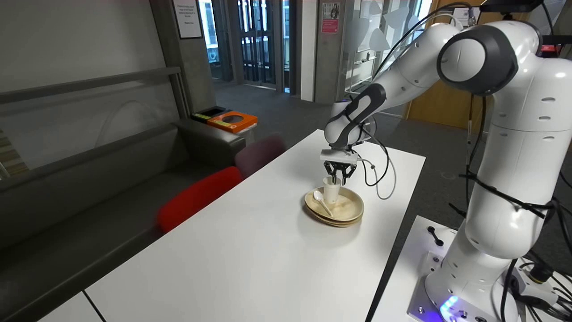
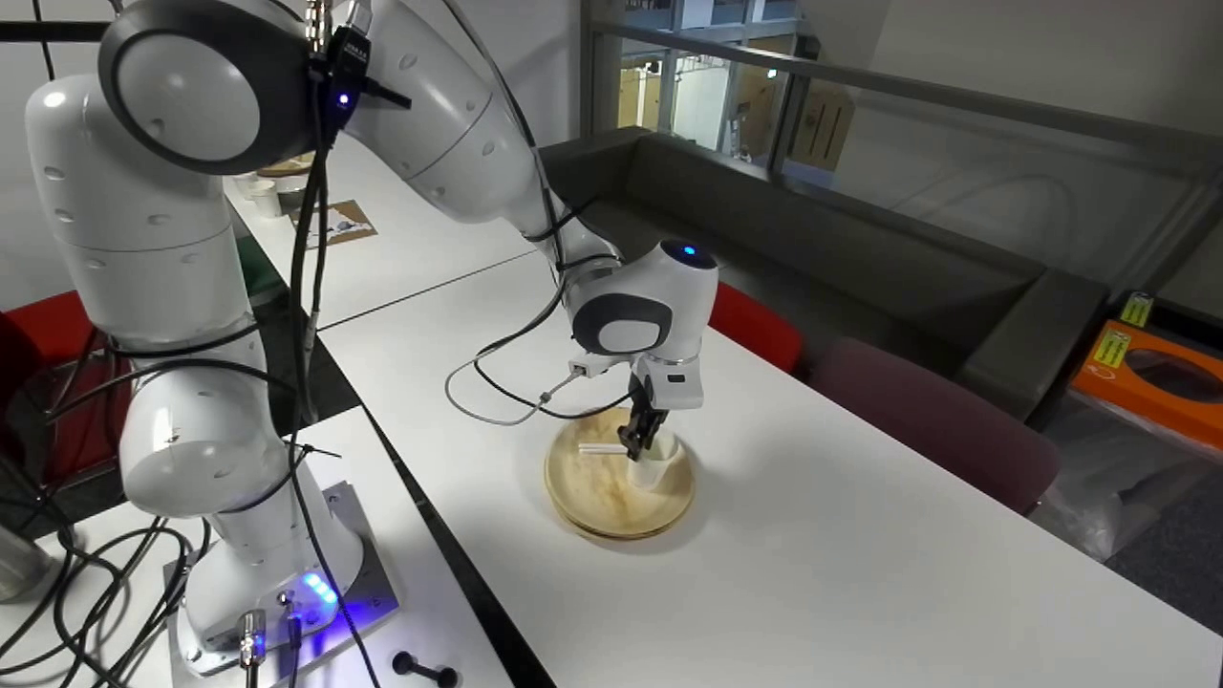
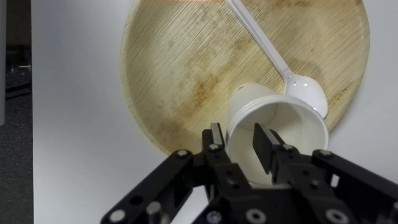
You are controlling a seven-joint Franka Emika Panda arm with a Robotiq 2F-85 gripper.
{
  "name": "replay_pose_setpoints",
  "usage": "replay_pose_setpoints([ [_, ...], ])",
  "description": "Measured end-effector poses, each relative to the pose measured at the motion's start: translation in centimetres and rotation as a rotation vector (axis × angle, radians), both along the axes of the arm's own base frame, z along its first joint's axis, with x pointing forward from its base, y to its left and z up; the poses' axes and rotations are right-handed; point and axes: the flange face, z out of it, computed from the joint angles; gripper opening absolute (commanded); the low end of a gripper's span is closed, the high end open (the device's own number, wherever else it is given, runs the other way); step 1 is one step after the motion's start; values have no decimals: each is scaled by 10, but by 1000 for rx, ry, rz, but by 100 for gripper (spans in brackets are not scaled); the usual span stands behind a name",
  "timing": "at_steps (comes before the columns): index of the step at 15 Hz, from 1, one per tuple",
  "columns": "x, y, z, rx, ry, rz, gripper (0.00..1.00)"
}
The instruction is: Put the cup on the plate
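Observation:
The whitish cup (image 1: 331,193) stands upright on the tan plate (image 1: 352,209). Both also show in an exterior view, the cup (image 2: 655,470) near one side of the plate (image 2: 602,506). In the wrist view the cup (image 3: 300,130) stands toward the edge of the plate (image 3: 174,62). My gripper (image 1: 338,180) is at the cup's rim, pointing down. It also shows in an exterior view (image 2: 634,447). In the wrist view my gripper (image 3: 238,137) is open, one finger inside the cup's mouth and the other just outside its wall. A gap shows between inner finger and wall.
A white spoon (image 3: 267,46) lies on the plate beside the cup. The plate rests on a stack on the white table (image 1: 250,259). A cable loop (image 1: 393,179) hangs from the wrist near the table. Red and purple chairs (image 1: 201,197) stand along the far edge.

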Motion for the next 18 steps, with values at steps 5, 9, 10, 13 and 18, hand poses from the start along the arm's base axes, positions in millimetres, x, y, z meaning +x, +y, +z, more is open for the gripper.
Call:
replay_pose_setpoints([
  [5, 0, 0, 0, -1, -1, 1, 76],
  [9, 2, 1, 6, -6, -11, 12, 96],
  [10, 2, 1, 12, -8, -23, 21, 99],
  [13, -2, 3, 44, -18, -80, 78, 100],
  [18, -20, 15, 132, -81, -222, 237, 100],
])
